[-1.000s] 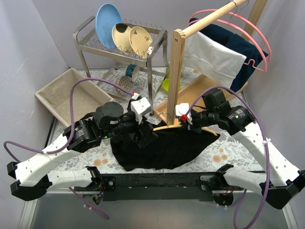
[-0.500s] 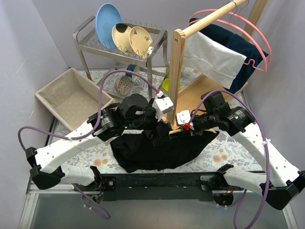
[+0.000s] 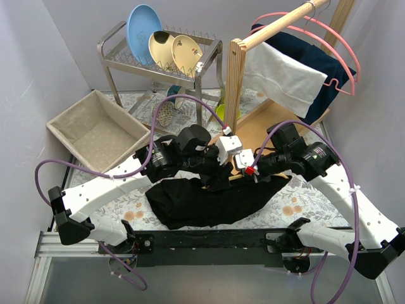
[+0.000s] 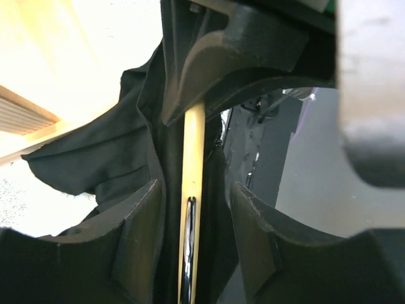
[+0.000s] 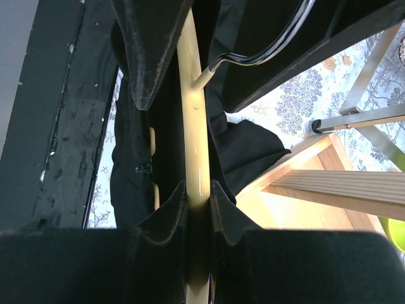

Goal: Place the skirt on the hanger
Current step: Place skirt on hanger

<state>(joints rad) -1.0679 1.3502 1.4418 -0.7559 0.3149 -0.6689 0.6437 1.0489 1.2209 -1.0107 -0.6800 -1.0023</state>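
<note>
The black skirt lies crumpled on the table at the front middle. The wooden hanger with a metal hook sits at the skirt's upper edge, mostly hidden in the top view by both grippers. My right gripper is shut on the hanger's bar. My left gripper is open; in the left wrist view its jaws straddle the hanger with gaps either side, and folds of skirt lie beside the bar.
A wooden clothes rack with white and navy garments and a pink hanger stands right behind the grippers on a wooden base. A dish rack stands at the back, and a beige basket at the left.
My left arm has swung right, from the skirt's left part to the hanger, and now straddles it beside the right gripper. The right gripper has kept its hold and shifted slightly.
</note>
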